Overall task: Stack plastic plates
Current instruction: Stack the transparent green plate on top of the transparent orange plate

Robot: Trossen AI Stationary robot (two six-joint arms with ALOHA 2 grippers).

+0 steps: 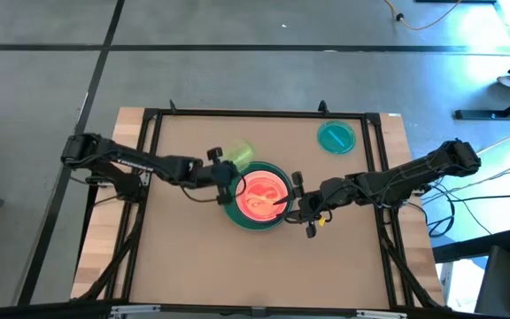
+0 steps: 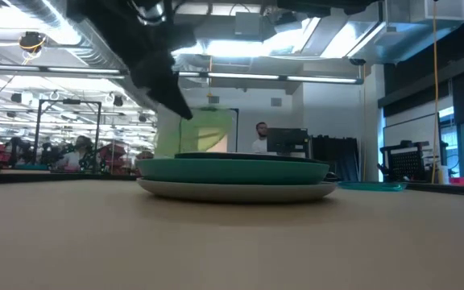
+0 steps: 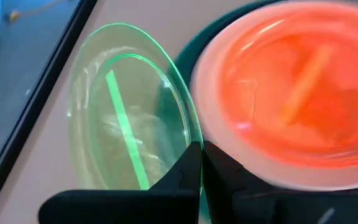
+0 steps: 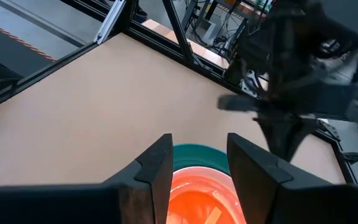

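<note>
Looking down on the tabletop [image 1: 193, 266], I see nothing on its near half; the work sits at the middle. There the stack of plates [image 1: 259, 197] rests: in the low view I count a pale plate [image 2: 236, 192] at the bottom and a teal-green plate [image 2: 232, 170] on it, with a darker rim just above, and from overhead a translucent orange plate [image 1: 261, 193] lies on top inside the dark teal ring. How many plates the stack holds in all I cannot tell.

My right gripper [image 1: 296, 200] hangs at the stack's right edge, its arm reaching in from the table's right side with the elbow bent. Its fingers stand apart, holding nothing, with the orange plate's rim showing between them in the right wrist view.

My left gripper [image 1: 226, 175] comes in from the left side, arm stretched low and nearly straight across. Its fingers are pinched on the rim of one translucent green plate [image 3: 129, 112], which is held tilted in the air above the stack's far-left side, part overlapping the teal rim.

Farther off, near the far right corner, one small teal plate [image 1: 336, 136] lies flat, well apart from both grippers.
</note>
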